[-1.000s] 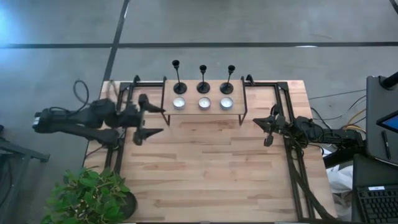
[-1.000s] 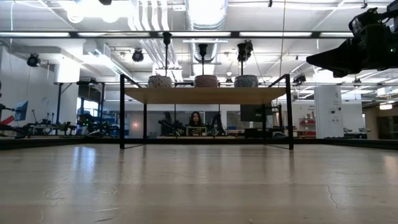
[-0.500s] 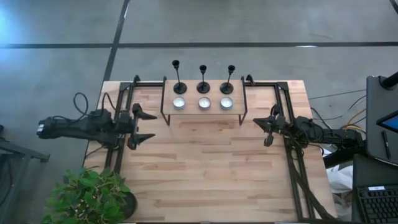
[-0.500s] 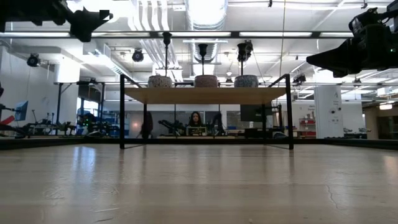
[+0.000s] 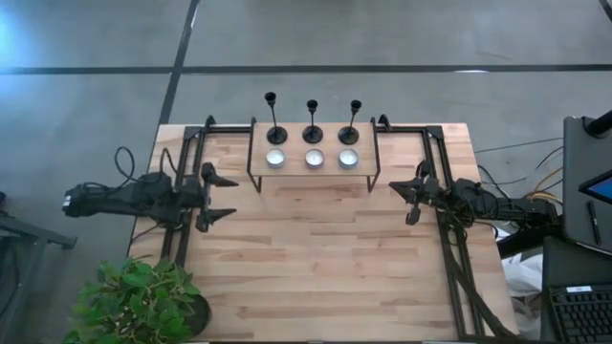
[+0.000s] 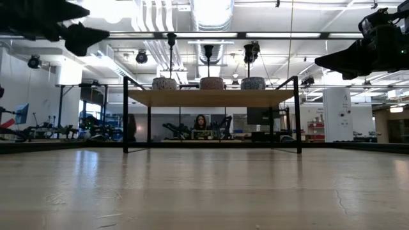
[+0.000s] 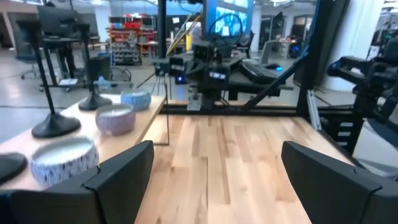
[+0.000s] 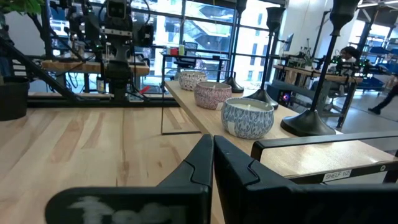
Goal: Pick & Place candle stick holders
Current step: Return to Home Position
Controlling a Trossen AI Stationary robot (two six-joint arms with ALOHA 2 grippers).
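Note:
Three black candle stick holders [image 5: 313, 132] stand upright in a row on their round bases, along the far side of a raised wooden shelf [image 5: 311, 172] at the table's far middle. In the low view the candle stick holders [image 6: 208, 61] rise above the shelf top. My left gripper [image 5: 230, 196] hovers open over the table's left side, pointing level toward the right edge, well clear of the shelf; nothing is between its fingers [image 7: 118, 171]. My right gripper [image 5: 404, 196] waits shut over the right side, its fingers [image 8: 213, 158] closed on nothing.
Three small patterned bowl candles [image 5: 314, 159] sit on the shelf in front of the holders. Black metal frames [image 5: 191, 162] run along both table sides. A potted plant [image 5: 143, 301] stands at the near left corner. Bare wood [image 5: 316, 258] fills the middle and near part.
My left gripper has come down and drawn back a little toward the table's left edge, still open and pointing level. It has dropped into the top left corner of the low view.

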